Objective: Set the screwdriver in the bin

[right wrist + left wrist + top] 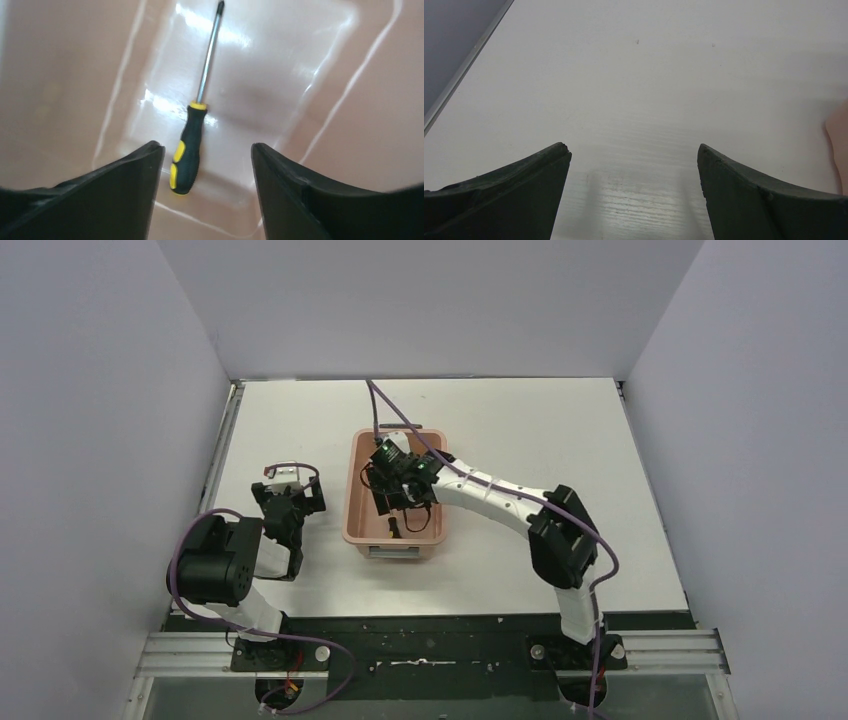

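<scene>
The screwdriver (198,106) lies flat on the floor of the bin (60,75), in the middle of the right wrist view. Its black-and-yellow handle is towards the bottom of the frame and its thin shaft runs up to a tip at the top edge, slanting slightly to the right. Nothing grips it.

The right gripper (206,146) hangs over it inside the bin with its fingers apart. The handle sits in the gap between them, nearer the finger on the frame's left, and no contact with either finger shows. In the top view the bin stands at the centre of the white table (520,430), and the right arm reaches into it from the lower right.

The left gripper (632,146) is well to the left of the bin, with its fingers spread wide above bare table. A pink sliver of the bin shows at the right edge of the left wrist view.
</scene>
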Robot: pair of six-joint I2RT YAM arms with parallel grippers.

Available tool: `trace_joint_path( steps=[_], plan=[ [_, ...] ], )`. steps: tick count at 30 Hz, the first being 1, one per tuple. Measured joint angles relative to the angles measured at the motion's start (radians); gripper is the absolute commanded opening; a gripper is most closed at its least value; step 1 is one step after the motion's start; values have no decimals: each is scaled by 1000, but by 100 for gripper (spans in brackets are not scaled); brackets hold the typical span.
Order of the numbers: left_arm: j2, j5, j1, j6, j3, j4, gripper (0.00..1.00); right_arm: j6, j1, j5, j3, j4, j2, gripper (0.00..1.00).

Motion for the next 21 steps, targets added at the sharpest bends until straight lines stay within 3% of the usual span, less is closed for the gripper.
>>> trace_joint_path(
  steps=[1,2,6,11,16,18,19,21],
  plan=[
    [0,0,0,0,0,0,97,-11,2,3,0,0,-25,97],
    [0,0,0,0,0,0,97,-31,3,7,0,3,-56,100],
    [0,0,0,0,0,0,97,-132,7,56,-11,58,-217,100],
    [0,0,0,0,0,0,97,-262,-20,141,-143,204,-508,100],
    [0,0,0,0,0,0,97,-335,-160,200,-383,360,-759,100],
    [0,0,0,0,0,0,97,-366,-212,271,-538,447,-858,100],
    [0,0,0,0,0,0,97,-408,-233,351,-744,536,-969,100],
    [0,0,0,0,0,0,97,-425,-239,376,-806,562,-1000,100]
  ],
)
